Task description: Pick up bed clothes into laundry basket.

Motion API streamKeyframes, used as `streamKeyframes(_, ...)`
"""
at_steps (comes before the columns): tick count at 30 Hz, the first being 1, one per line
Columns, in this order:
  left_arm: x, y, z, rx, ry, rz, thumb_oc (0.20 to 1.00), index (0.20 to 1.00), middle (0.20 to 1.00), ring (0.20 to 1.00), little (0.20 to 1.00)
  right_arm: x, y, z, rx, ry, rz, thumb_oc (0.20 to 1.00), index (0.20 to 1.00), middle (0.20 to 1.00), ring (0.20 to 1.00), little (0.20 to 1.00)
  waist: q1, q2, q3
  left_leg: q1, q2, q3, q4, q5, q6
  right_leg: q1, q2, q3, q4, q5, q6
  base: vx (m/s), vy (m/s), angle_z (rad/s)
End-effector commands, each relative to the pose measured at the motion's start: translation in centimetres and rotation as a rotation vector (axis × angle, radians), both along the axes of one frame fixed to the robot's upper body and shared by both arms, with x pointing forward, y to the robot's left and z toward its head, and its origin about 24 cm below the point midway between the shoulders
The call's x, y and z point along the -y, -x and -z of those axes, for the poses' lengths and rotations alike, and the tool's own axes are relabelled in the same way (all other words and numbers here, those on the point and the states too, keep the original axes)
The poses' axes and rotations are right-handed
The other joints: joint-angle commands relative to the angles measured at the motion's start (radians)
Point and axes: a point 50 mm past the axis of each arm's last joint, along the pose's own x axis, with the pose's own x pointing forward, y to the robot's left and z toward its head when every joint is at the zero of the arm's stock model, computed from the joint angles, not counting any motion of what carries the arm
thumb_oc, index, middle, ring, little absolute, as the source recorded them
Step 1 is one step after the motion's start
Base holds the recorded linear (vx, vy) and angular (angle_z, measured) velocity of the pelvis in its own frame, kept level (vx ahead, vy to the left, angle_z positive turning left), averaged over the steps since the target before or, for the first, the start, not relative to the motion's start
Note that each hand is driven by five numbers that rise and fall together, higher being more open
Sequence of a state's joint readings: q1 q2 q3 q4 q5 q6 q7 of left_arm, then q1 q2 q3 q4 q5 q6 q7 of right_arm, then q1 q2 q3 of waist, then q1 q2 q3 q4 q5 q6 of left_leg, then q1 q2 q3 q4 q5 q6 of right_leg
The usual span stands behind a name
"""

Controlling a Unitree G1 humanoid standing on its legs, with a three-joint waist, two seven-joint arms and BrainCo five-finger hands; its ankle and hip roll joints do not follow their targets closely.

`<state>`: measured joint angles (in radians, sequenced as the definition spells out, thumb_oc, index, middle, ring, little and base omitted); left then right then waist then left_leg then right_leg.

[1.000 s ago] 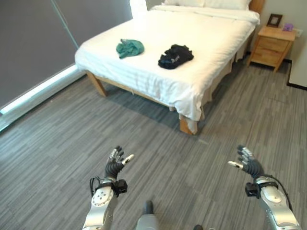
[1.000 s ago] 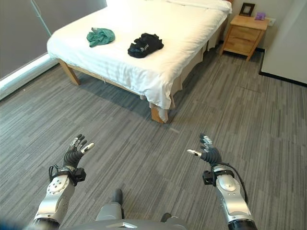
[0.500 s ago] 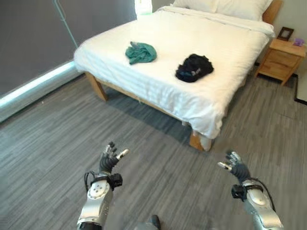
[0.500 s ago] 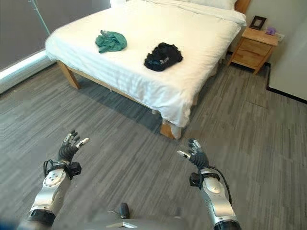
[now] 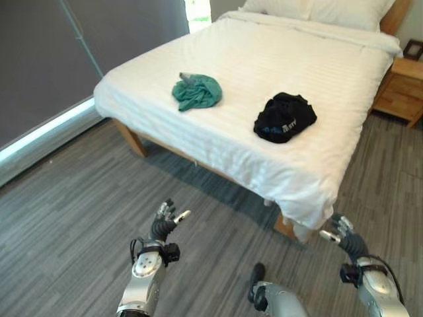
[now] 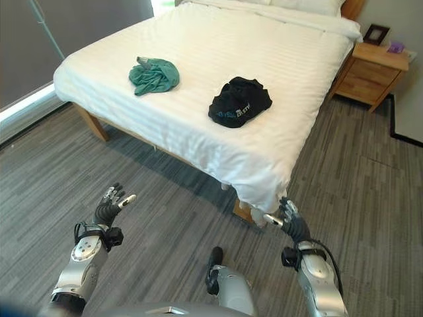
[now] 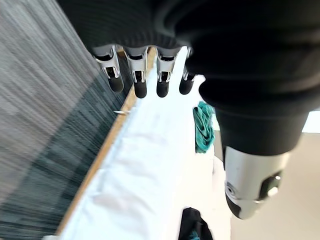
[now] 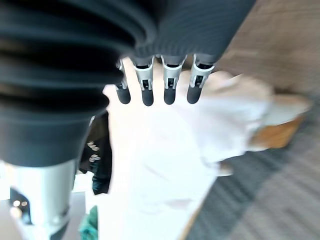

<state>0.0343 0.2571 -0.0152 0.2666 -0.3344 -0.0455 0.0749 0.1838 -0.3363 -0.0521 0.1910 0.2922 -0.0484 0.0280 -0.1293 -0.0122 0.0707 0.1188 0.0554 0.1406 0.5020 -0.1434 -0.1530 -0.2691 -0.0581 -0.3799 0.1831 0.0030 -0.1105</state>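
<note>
Scene: wide wooden-framed bed with a white striped cover on a grey wood-plank floor. Near corner of the bed sits between the two hands in the head views.

Task items, both lying on top of the bed cover, well apart from each other:
- crumpled teal-green cloth garment, toward the robot's left side of the bed, near the left edge.
- bunched black cloth garment with pale print, to the right of the green one and slightly nearer the foot edge. Also seen in the right eye view.
Neither garment is touched by a hand.

Left hand: raised above the floor, short of the bed edge, fingers spread and straight, thumb out to the side. Holding nothing. Left wrist view confirms: fingers extended in a row, pointing toward the bed side rail, green garment visible past them.

Right hand: raised just beside the hanging corner of the bed cover, fingers relaxed and apart, thumb out. Holding nothing. Right wrist view: fingers straight, white cover beyond them, black garment off to one side.

Other: white pillows at the head of the bed; light wooden bedside cabinet with drawers beside the bed's right side, a small dark picture frame on top of it.
</note>
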Motion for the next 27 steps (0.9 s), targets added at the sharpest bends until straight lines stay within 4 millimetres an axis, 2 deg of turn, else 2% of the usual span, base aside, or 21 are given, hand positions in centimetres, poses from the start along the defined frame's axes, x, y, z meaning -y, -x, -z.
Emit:
streamKeyframes(1, -1.1, -1.9, -3.9, 0.189, -0.03, -0.015, 1.0, 1.0, 1.0, 1.0, 1.0, 0.7, -1.5, -3.0, 0.161, 0.011, 0.012, 1.0, 1.0, 1.0, 1.0, 1.0, 0.014, -0.061, 0.024, -0.205, 0.03, 0.0, 0.25, 0.303, -0.003, 0.162, 0.01, 0.074, -0.179, 0.078, 0.119, 0.22, -0.066, -0.33)
streamKeyframes(2, -0.9, -2.0, -4.0, 0.193, -0.023, -0.011, 1.0, 1.0, 1.0, 1.0, 1.0, 1.0, -1.6, -3.4, 0.172, 0.036, 0.014, 1.0, 1.0, 1.0, 1.0, 1.0, 0.033, -0.064, 0.038, -0.252, 0.046, 0.009, 0.217, 0.282, 0.022, 0.202, 0.011, 0.092, -0.193, 0.072, 0.124, 0.49, -0.074, -0.68)
streamKeyframes(3, -0.9, -1.9, -3.9, 0.193, -0.011, -0.021, 1.0, 1.0, 1.0, 1.0, 1.0, 1.3, -1.4, -3.6, 0.181, 0.042, 0.032, 1.0, 1.0, 1.0, 1.0, 1.0, 0.053, -0.072, 0.047, -0.332, 0.091, 0.05, 0.152, 0.247, 0.04, 0.258, 0.012, 0.117, -0.213, 0.054, 0.132, 0.54, 0.003, -0.81)
streamKeyframes(4, -1.0, -1.8, -3.8, 0.187, -0.007, -0.024, 1.0, 1.0, 1.0, 1.0, 1.0, 1.3, -1.3, -3.6, 0.184, 0.04, 0.037, 1.0, 1.0, 1.0, 1.0, 1.0, 0.062, -0.076, 0.041, -0.34, 0.114, 0.073, 0.074, 0.25, 0.048, 0.272, 0.004, 0.129, -0.216, 0.048, 0.142, 0.4, 0.021, -0.72)
streamKeyframes(5, -1.0, -1.8, -3.8, 0.187, -0.008, -0.023, 1.0, 1.0, 1.0, 1.0, 1.0, 1.3, -1.3, -3.6, 0.184, 0.04, 0.037, 1.0, 1.0, 1.0, 1.0, 1.0, 0.063, -0.077, 0.04, -0.339, 0.112, 0.075, 0.07, 0.252, 0.048, 0.272, 0.003, 0.13, -0.216, 0.048, 0.143, 0.44, 0.161, -0.73)
streamKeyframes(6, -1.2, -1.4, -3.1, 0.164, -0.004, -0.035, 1.0, 1.0, 1.0, 1.0, 1.0, 1.5, -1.1, -3.8, 0.185, 0.076, 0.029, 1.0, 1.0, 1.0, 1.0, 1.0, 0.074, -0.069, 0.035, -0.35, 0.158, 0.081, -0.101, 0.255, 0.051, 0.311, 0.001, 0.166, -0.22, 0.021, 0.162, 0.29, 0.132, -0.69)
streamKeyframes(7, -1.2, -1.4, -3.1, 0.165, -0.004, -0.035, 1.0, 1.0, 1.0, 1.0, 1.0, 1.5, -1.1, -3.8, 0.186, 0.077, 0.03, 1.0, 1.0, 1.0, 1.0, 1.0, 0.076, -0.073, 0.034, -0.346, 0.154, 0.086, -0.112, 0.264, 0.053, 0.309, -0.003, 0.169, -0.221, 0.024, 0.162, 0.44, 0.212, -0.92)
streamKeyframes(8, -1.3, -1.2, -2.9, 0.156, 0.001, -0.045, 1.0, 1.0, 1.0, 1.0, 1.0, 1.7, -1.1, -4.0, 0.184, 0.111, 0.019, 1.0, 1.0, 1.0, 1.0, 1.0, 0.083, -0.067, 0.033, -0.336, 0.15, 0.064, -0.194, 0.271, 0.052, 0.323, -0.005, 0.188, -0.224, 0.011, 0.168, 0.28, 0.165, -0.93)
streamKeyframes(9, -1.5, -0.9, -2.6, 0.148, 0.009, -0.06, 1.0, 1.0, 1.0, 1.0, 1.0, 1.9, -1.2, -4.1, 0.18, 0.145, 0.009, 1.0, 1.0, 1.0, 1.0, 1.0, 0.093, -0.059, 0.029, -0.33, 0.142, 0.017, -0.263, 0.278, 0.05, 0.344, -0.01, 0.213, -0.233, 0.001, 0.177, 0.53, 0.324, -0.88)
streamKeyframes(10, -1.6, -0.7, -2.2, 0.135, 0.026, -0.081, 1.0, 1.0, 1.0, 1.0, 1.0, 2.2, -1.3, -4.3, 0.178, 0.169, 0.007, 1.0, 1.0, 1.0, 1.0, 1.0, 0.098, -0.045, 0.019, -0.316, 0.143, -0.078, -0.343, 0.29, 0.026, 0.364, -0.026, 0.255, -0.233, -0.011, 0.191, 0.53, 0.336, -0.51)
streamKeyframes(14, -2.1, -0.3, -1.9, 0.136, 0.062, -0.133, 1.0, 1.0, 1.0, 1.0, 1.0, 3.0, -0.9, -4.2, 0.166, 0.187, 0.021, 1.0, 1.0, 1.0, 1.0, 1.0, 0.109, -0.018, 0.002, -0.268, 0.148, -0.324, -0.418, 0.302, -0.025, 0.374, -0.068, 0.373, -0.227, -0.019, 0.235, 0.38, 0.327, -1.13)
streamKeyframes(16, -2.2, -0.2, -1.7, 0.128, 0.074, -0.136, 1.0, 1.0, 1.0, 1.0, 1.0, 3.1, -0.8, -4.0, 0.154, 0.185, 0.02, 1.0, 1.0, 1.0, 1.0, 1.0, 0.103, -0.014, -0.008, -0.248, 0.147, -0.321, -0.435, 0.276, -0.024, 0.373, -0.081, 0.385, -0.23, -0.019, 0.244, 0.15, 0.243, -0.33)
streamKeyframes(18, -1.8, -0.6, -1.9, 0.137, 0.068, -0.105, 1.0, 1.0, 1.0, 1.0, 1.0, 3.5, -0.3, -3.7, 0.14, 0.187, 0.054, 1.0, 1.0, 1.0, 1.0, 1.0, 0.087, -0.009, -0.023, -0.221, 0.132, -0.275, -0.474, 0.244, -0.005, 0.358, -0.12, 0.406, -0.226, -0.002, 0.273, 0.14, 0.38, -0.52)
streamKeyframes(20, -2.2, -0.9, -2.8, 0.155, 0.006, -0.066, 1.0, 1.0, 1.0, 1.0, 1.0, 3.3, -0.3, -3.2, 0.126, 0.176, 0.07, 1.0, 1.0, 1.0, 1.0, 1.0, 0.08, -0.025, -0.031, -0.198, 0.093, -0.206, -0.484, 0.202, 0.041, 0.301, -0.161, 0.456, -0.179, 0.041, 0.294, 0.13, 0.388, -0.59)
streamKeyframes(21, -2.2, -0.9, -2.8, 0.155, 0.006, -0.065, 1.0, 1.0, 1.0, 1.0, 1.0, 3.3, -0.3, -3.2, 0.125, 0.176, 0.071, 1.0, 1.0, 1.0, 1.0, 1.0, 0.081, -0.026, -0.03, -0.196, 0.092, -0.205, -0.484, 0.201, 0.041, 0.302, -0.161, 0.457, -0.178, 0.04, 0.294, 0.09, 0.338, -0.92)
streamKeyframes(22, -2.7, -1.1, -3.4, 0.169, -0.048, -0.047, 1.0, 1.0, 1.0, 1.0, 1.0, 3.0, -0.5, -3.1, 0.131, 0.172, 0.069, 1.0, 1.0, 1.0, 1.0, 1.0, 0.082, -0.031, -0.023, -0.191, 0.074, -0.178, -0.48, 0.19, 0.063, 0.264, -0.178, 0.462, -0.136, 0.091, 0.3, -0.02, 0.289, -0.74)
streamKeyframes(23, -3.4, -1.0, -3.7, 0.172, -0.087, -0.052, 1.0, 1.0, 1.0, 1.0, 1.0, 2.1, -1.3, -3.2, 0.142, 0.172, 0.038, 1.0, 1.0, 1.0, 1.0, 1.0, 0.084, -0.028, -0.01, -0.182, 0.061, -0.141, -0.477, 0.184, 0.083, 0.197, -0.186, 0.447, -0.056, 0.155, 0.307, -0.06, 0.398, -0.59)
streamKeyframes(24, -3.7, -1.1, -3.9, 0.169, -0.1, -0.055, 1.0, 1.0, 1.0, 1.0, 1.0, 1.8, -1.6, -3.3, 0.141, 0.191, 0.014, 1.0, 1.0, 1.0, 1.0, 1.0, 0.095, -0.021, -0.003, -0.175, 0.059, -0.119, -0.48, 0.181, 0.092, 0.166, -0.197, 0.409, -0.016, 0.166, 0.302, -0.06, 0.272, -0.64)
streamKeyframes(25, -3.7, -1.1, -3.9, 0.17, -0.1, -0.055, 1.0, 1.0, 1.0, 1.0, 1.0, 1.8, -1.7, -3.3, 0.141, 0.191, 0.014, 1.0, 1.0, 1.0, 1.0, 1.0, 0.096, -0.021, -0.003, -0.174, 0.06, -0.118, -0.481, 0.18, 0.092, 0.162, -0.197, 0.411, -0.011, 0.164, 0.302, -0.04, 0.238, -0.91)
streamKeyframes(26, -4.0, -1.0, -3.9, 0.16, -0.115, -0.053, 1.0, 1.0, 1.0, 1.0, 1.0, 1.7, -2.0, -3.6, 0.138, 0.229, -0.007, 1.0, 1.0, 1.0, 1.0, 1.0, 0.103, -0.012, -0.002, -0.163, 0.055, -0.103, -0.488, 0.176, 0.099, 0.152, -0.203, 0.36, 0.007, 0.154, 0.294, 0.01, 0.23, -1.09)
streamKeyframes(27, -4.1, -0.8, -3.7, 0.152, -0.122, -0.048, 1.0, 1.0, 1.0, 1.0, 1.0, 1.8, -2.2, -3.7, 0.132, 0.259, -0.024, 1.0, 1.0, 1.0, 1.0, 1.0, 0.099, -0.008, -0.003, -0.154, 0.046, -0.099, -0.497, 0.177, 0.106, 0.143, -0.181, 0.347, 0.019, 0.137, 0.289, 0.08, 0.375, -0.83)
